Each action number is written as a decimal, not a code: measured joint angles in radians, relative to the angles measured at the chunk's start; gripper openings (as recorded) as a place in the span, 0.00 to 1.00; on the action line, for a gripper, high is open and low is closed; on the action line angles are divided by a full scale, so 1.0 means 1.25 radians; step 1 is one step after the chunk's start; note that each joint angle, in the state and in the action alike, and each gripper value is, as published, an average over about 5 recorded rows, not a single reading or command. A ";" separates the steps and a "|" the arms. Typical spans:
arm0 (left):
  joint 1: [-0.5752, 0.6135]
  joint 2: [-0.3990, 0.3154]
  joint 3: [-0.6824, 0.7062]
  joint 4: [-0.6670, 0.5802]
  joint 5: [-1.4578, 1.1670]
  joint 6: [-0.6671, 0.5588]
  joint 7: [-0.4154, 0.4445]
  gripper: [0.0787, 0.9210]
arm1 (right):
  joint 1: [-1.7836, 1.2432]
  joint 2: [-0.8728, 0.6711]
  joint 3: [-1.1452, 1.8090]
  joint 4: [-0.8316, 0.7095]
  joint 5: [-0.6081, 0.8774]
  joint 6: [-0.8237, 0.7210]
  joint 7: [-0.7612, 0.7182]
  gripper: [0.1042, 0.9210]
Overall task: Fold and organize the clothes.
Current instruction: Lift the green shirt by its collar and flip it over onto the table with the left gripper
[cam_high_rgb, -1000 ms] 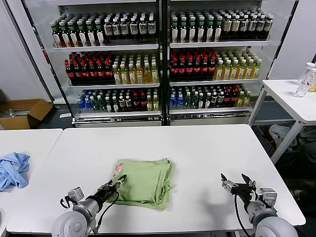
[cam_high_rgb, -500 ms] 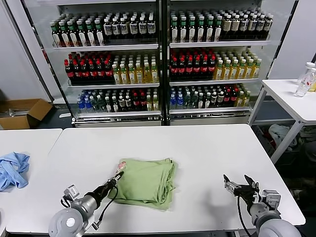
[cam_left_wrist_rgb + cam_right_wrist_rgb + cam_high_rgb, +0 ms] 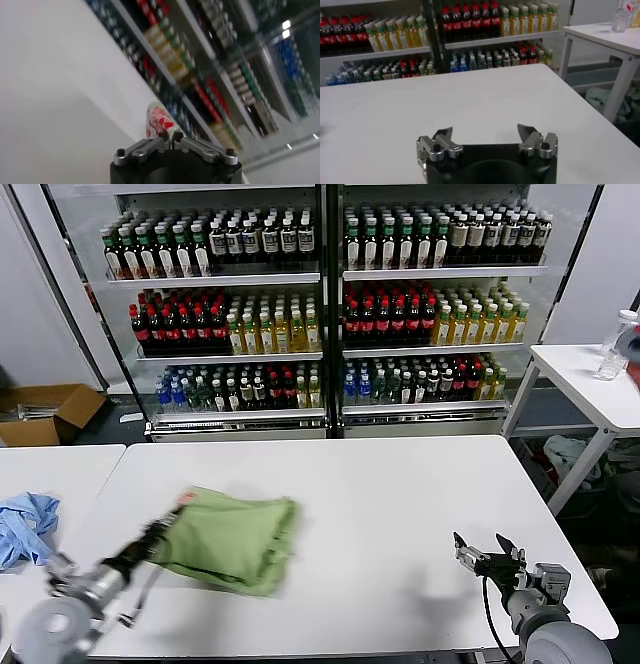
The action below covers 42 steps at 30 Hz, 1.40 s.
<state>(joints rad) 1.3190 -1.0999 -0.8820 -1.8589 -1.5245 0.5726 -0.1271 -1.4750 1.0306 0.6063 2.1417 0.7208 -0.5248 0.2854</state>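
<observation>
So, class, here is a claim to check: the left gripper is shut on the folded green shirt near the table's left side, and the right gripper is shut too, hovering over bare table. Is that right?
Not quite. The right gripper is open: the right wrist view shows its fingers spread apart over the table. The rest holds: the left gripper is shut on the folded green shirt near the table's left side.

A shop-like test room: glass-fronted drink coolers point(image 3: 325, 309) stocked with rows of bottles point(image 3: 230, 324), white worktable point(image 3: 400, 484), side table point(image 3: 590, 384), cardboard box point(image 3: 45, 412) on the floor.
</observation>
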 measured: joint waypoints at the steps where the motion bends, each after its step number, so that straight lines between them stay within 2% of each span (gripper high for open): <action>1: -0.001 0.014 -0.023 0.001 -0.004 0.000 -0.001 0.02 | 0.001 0.000 -0.001 0.000 0.000 0.001 0.000 0.88; 7: 0.001 0.070 -0.099 -0.041 0.009 -0.006 -0.024 0.02 | 0.005 -0.001 -0.004 0.005 0.001 0.003 -0.001 0.88; 12: 0.005 0.057 -0.046 -0.114 0.112 -0.027 -0.047 0.02 | 0.004 0.000 -0.002 0.009 0.001 0.004 -0.001 0.88; 20: -0.052 -0.047 0.210 -0.139 0.350 -0.050 -0.088 0.02 | 0.002 0.001 0.003 0.018 -0.002 0.007 -0.003 0.88; 28: -0.162 -0.159 0.446 -0.079 0.479 -0.061 -0.140 0.02 | 0.012 -0.003 0.005 0.012 -0.002 0.011 -0.008 0.88; 35: -0.235 -0.250 0.575 -0.012 0.520 -0.078 -0.163 0.02 | 0.024 -0.007 0.003 0.004 0.001 0.011 -0.009 0.88; 38: -0.249 -0.276 0.611 0.017 0.557 -0.085 -0.158 0.06 | 0.032 -0.009 -0.003 0.000 -0.001 0.010 -0.011 0.88; 42: -0.255 -0.290 0.644 0.037 0.640 -0.102 -0.136 0.19 | 0.052 -0.011 -0.020 -0.008 0.000 0.010 -0.012 0.88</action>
<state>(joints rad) 1.0000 -1.4625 -0.0765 -1.8125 -0.7241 0.4455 -0.2967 -1.4095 1.0166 0.5816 2.1314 0.7213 -0.5127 0.2710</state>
